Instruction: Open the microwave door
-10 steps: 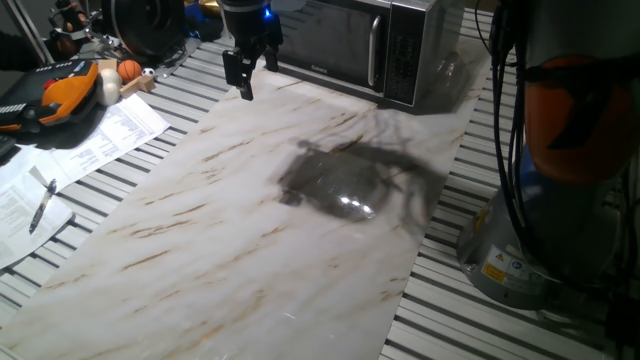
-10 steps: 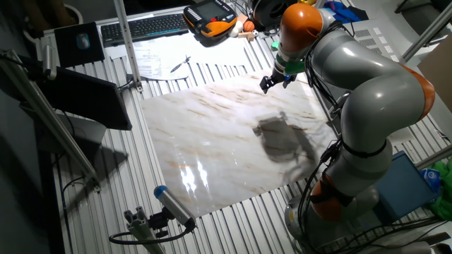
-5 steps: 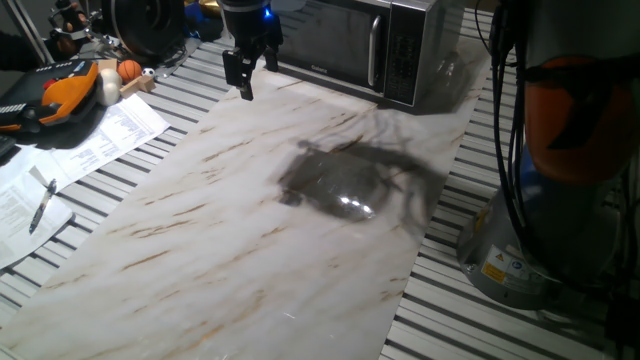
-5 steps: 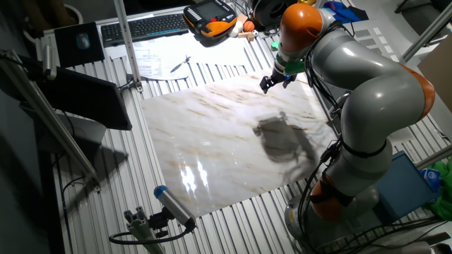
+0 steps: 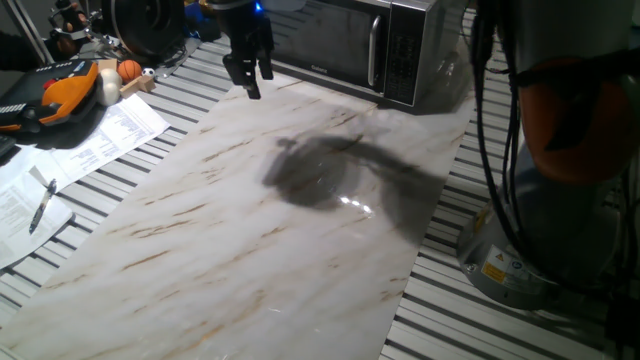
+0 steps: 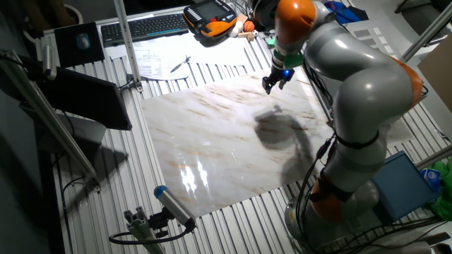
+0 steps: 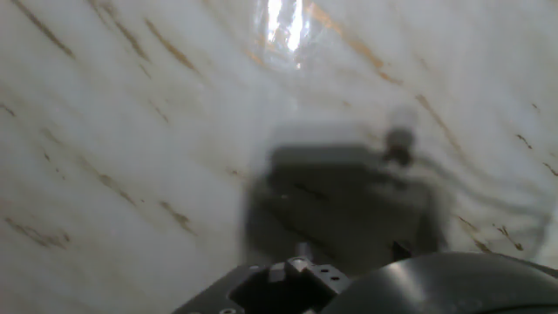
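Note:
The microwave (image 5: 350, 40) stands at the far edge of the marble board, its silver body running out of the top of one fixed view. Its door (image 5: 335, 38) is shut, dark glass with a vertical silver bar handle (image 5: 374, 50) beside the keypad strip (image 5: 404, 55). My gripper (image 5: 246, 78) hangs fingers-down over the board's far left corner, left of the door and apart from it, open with nothing between its fingers. From the other side my gripper (image 6: 272, 82) shows under the orange wrist. The hand view is blurred and shows only marble, shadow and part of my gripper.
Papers (image 5: 95, 140), a pen (image 5: 42, 203), an orange teach pendant (image 5: 60, 90) and a small ball (image 5: 130, 70) lie left of the marble board (image 5: 250, 240). The arm's base (image 5: 520, 260) stands at the right. A keyboard (image 6: 145, 27) lies on the slatted table.
The arm has swung and the wrist has turned. The gripper has begun to close. The arm's shadow on the board has slid left. The door stays shut.

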Tool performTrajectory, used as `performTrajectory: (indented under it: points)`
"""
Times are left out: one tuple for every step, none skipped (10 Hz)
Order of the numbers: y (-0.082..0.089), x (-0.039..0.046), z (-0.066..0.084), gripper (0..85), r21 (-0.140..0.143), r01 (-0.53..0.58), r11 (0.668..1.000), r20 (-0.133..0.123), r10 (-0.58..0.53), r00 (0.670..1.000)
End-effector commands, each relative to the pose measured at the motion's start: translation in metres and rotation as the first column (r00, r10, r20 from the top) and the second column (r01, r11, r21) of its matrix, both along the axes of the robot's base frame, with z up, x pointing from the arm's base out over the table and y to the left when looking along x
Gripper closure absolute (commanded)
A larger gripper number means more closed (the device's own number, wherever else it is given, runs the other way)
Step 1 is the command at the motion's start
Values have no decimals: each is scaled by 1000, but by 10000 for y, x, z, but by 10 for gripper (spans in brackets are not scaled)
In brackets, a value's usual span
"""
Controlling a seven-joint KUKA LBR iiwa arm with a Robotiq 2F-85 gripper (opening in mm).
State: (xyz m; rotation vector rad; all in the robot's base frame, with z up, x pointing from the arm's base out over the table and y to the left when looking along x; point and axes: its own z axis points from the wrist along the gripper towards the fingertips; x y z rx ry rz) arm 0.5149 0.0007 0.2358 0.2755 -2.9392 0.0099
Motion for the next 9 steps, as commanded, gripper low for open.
performTrajectory:
  points:
    - [0, 0, 1, 850, -7, -4, 1000, -39, 3, 999]
    - [-1, -1, 1, 850, -4, -4, 1000, -37, 3, 999]
    - [-1, -1, 0, 850, -4, -4, 1000, -36, 3, 999]
    - [-2, -2, 0, 850, -2, -7, 1000, -36, 7, 999]
    - [-2, -2, 0, 850, -4, 1, 1000, -34, -1, 999]
    - [-2, -2, 0, 850, -5, 8, 1000, -34, -8, 999]
    - [-2, -1, 1, 850, -9, 17, 1000, -32, -18, 999]
    - [-3, -1, 1, 850, -10, 22, 1000, -32, -22, 999]
    - [-5, -1, 1, 850, -12, 32, 999, -28, -32, 999]
